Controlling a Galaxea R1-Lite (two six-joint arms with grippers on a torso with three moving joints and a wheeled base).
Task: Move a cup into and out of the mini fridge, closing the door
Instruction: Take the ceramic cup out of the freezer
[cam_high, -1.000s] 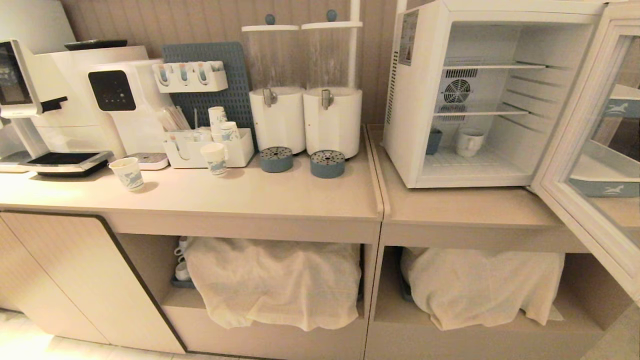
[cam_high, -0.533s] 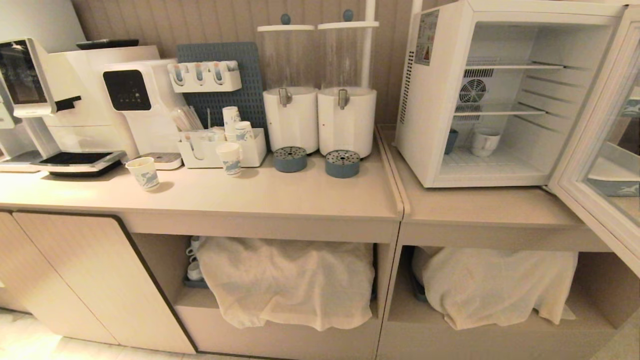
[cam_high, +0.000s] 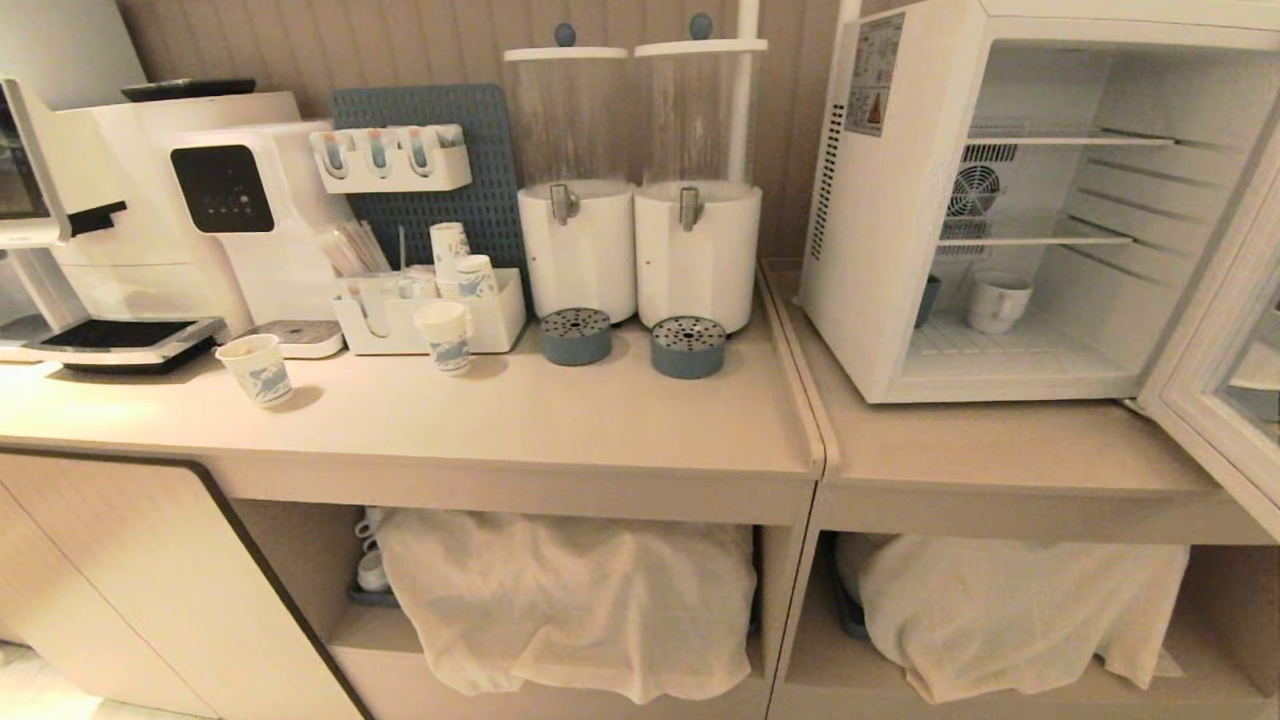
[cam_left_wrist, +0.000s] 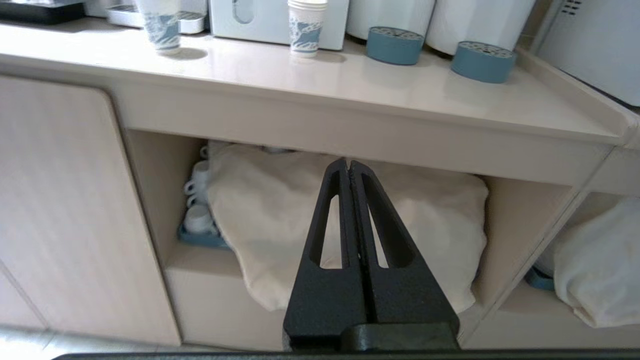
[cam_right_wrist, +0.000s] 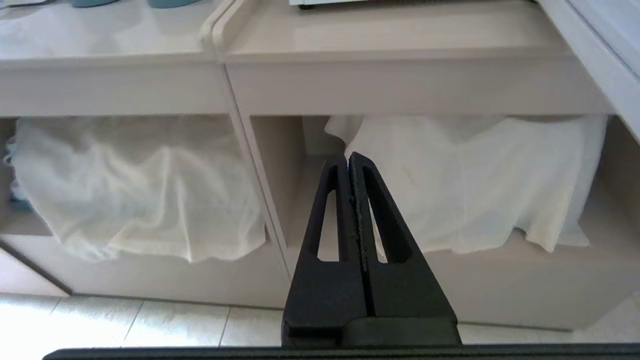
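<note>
since the earlier frame the whole head view has slid and drawn closer, a move of the camera only, while everything on the counter (cam_high: 560, 420) sits as it did. one mini fridge (cam_high: 880, 230) stands on the lower right counter with its one door (cam_high: 1215, 380) swung wide open, left of it two drink dispensers (cam_high: 640, 250) over two round blue drip trays (cam_high: 630, 342), and two cloth-draped bundles (cam_high: 570, 590) below. on the fridge floor one cup (cam_high: 996, 301) stands upright beside one small dark blue cup (cam_high: 927, 300), while the left gripper (cam_left_wrist: 348, 167) and right gripper (cam_right_wrist: 348, 161) hang low before the shelves, each with fingers pressed together on nothing.
</note>
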